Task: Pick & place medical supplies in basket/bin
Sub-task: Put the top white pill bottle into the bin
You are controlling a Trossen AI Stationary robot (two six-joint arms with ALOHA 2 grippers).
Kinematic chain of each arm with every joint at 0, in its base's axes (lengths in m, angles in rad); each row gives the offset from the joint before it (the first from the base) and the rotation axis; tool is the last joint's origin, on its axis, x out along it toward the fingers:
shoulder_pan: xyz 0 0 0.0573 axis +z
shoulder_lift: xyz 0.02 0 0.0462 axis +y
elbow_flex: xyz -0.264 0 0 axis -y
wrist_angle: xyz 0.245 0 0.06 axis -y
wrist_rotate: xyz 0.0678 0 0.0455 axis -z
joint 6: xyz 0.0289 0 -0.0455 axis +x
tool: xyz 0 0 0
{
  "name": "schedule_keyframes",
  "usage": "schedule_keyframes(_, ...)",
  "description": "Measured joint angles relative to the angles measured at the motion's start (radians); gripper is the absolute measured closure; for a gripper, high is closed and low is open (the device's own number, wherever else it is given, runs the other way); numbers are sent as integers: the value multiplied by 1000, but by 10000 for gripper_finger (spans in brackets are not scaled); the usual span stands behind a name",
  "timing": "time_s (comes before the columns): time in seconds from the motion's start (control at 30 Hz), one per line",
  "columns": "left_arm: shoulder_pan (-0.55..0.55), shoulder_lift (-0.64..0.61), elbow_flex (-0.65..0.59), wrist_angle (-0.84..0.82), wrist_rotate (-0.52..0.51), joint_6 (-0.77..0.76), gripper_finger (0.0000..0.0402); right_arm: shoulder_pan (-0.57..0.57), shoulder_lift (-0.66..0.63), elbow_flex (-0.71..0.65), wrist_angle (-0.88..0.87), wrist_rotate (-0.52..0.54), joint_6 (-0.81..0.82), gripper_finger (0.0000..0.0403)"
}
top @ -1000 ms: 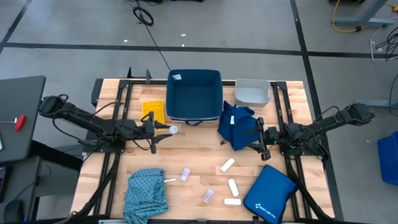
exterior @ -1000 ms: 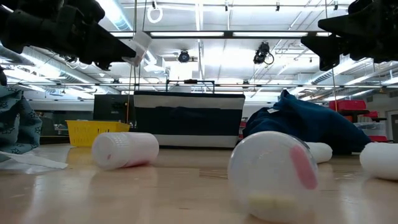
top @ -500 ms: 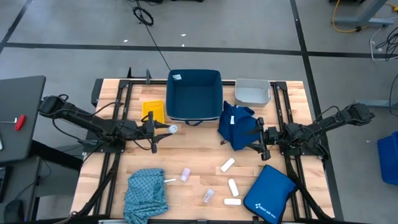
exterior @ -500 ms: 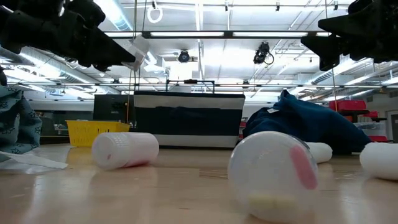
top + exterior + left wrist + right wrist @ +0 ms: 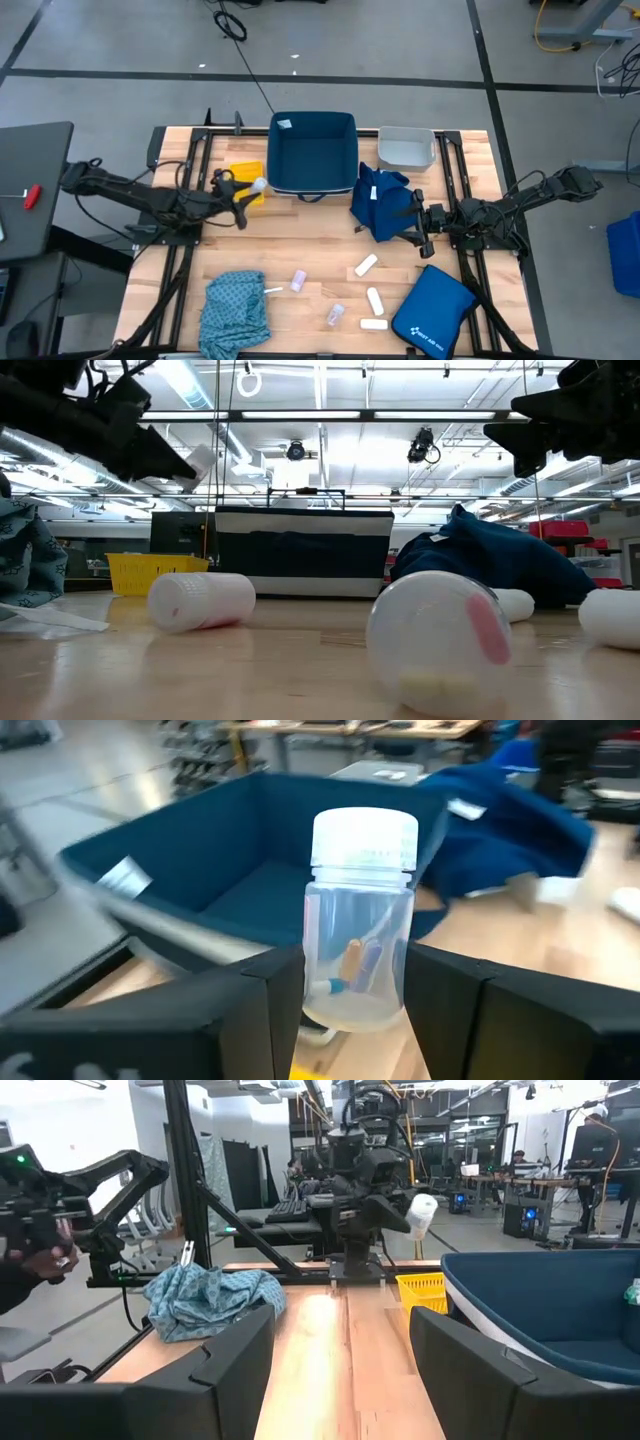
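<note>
Vial held high over the yellow tub: drop risk

Vial sits upright between the left pincer's fingers, which are closed part-way onto its lower body; the white cap and upper half stand clear above the grip. Pincer hangs over the yellow tub, left of the navy tub.

Risks, my read:
- Grip is low on a smooth round body, so the vial could tip or slide out on a quick swing.
- Release point is right at the rim. Let go too soon and it hits the wall and rolls onto the worktop.
- Cap could clip the tub edge if the arm descends before it clears.

Vial itself: clear plastic, white screw cap, a few small capsules loose at the bottom. Light, rigid, rolls easily.

Right pincer waits part open and empty, right of the navy tub, just beside the dark blue cloth.
</note>
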Motion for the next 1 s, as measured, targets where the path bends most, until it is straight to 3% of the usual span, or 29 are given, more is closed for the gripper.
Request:
schedule_keyframes(0.17, 38, -52, 0, -145, -74, -130, 256, 0, 0, 0, 0, 1, 1, 160)
schedule_keyframes(0.27, 92, -55, 0, -213, -62, -211, 256, 0, 0, 0, 1, 14, 4, 160)
schedule_keyframes(0.7, 415, 64, 0, -358, 257, -359, 256, 0, 0, 0, 1, 22, 4, 160)
schedule_keyframes(1.0, 482, 160, 0, -351, 319, -358, 255, 0, 0, 0, 1, 22, 3, 160)
